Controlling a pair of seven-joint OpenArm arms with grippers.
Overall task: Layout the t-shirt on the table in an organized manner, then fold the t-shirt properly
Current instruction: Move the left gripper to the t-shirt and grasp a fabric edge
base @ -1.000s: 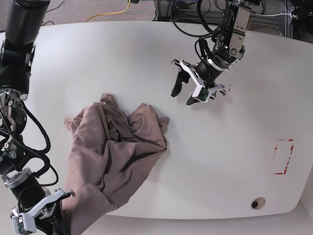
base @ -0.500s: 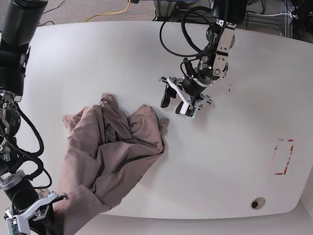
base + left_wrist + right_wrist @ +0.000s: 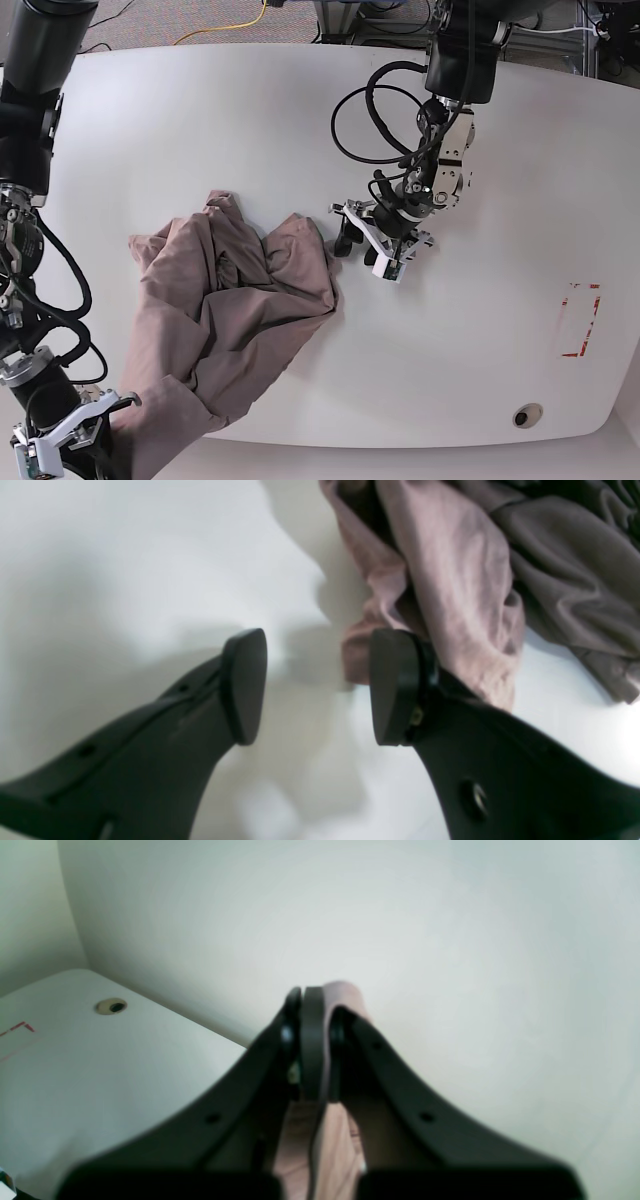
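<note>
While the right gripper point(image 3: 315, 1040) pinches the t-shirt point(image 3: 235, 310), the left gripper point(image 3: 320, 685) gapes wide, one finger point(image 3: 395, 685) touching cloth.

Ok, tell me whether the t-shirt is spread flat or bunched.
Bunched: the t-shirt lies in crumpled folds on the table, one end hanging from the right pincer.

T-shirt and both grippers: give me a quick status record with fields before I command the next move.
t-shirt: crumpled in a heap, not laid out, one part hanging off the near edge of the table
right gripper: shut on the t-shirt, beyond the table's near edge
left gripper: open, low over the table at the heap's edge
left contact: one fingertip at a fabric fold; nothing between the jaws
red mark: bare, away from the cloth
fold: not started
</note>
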